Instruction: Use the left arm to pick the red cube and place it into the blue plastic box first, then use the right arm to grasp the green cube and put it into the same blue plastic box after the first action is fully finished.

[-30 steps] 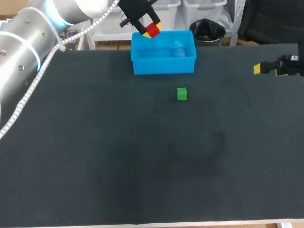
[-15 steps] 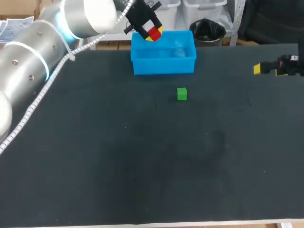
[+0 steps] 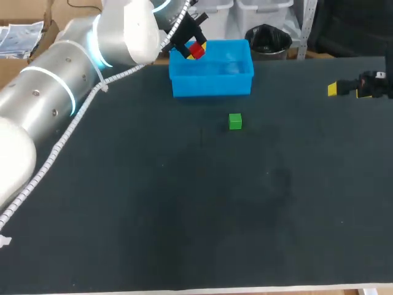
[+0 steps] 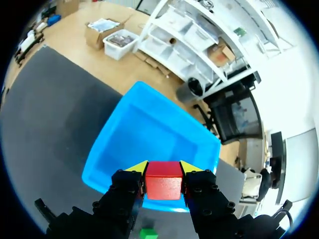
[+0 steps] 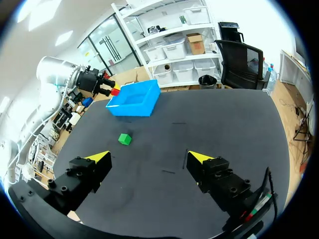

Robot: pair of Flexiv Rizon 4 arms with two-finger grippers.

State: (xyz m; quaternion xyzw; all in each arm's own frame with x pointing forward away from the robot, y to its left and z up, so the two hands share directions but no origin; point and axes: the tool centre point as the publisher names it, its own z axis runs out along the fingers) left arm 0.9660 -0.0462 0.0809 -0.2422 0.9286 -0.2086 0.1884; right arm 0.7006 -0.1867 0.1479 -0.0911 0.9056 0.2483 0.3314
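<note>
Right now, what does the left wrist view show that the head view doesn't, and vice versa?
Left wrist only: the left gripper with both fingers pressing opposite sides of the red cube, and the blue plastic box showing its bare floor beyond. Head only: the right gripper out by the right edge of the table, far from the box. Both: red cube, box, and the green cube on the table short of the box.

Swung left arm (image 3: 67, 86) further in over table's (image 3: 184, 196) left side, big links now filling more of that corner, elbow nearer blue box (image 3: 212, 86). Eased left gripper (image 3: 194, 51) w/ red cube (image 3: 198, 48) slightly lower, approx. over box's far-left corner.
</note>
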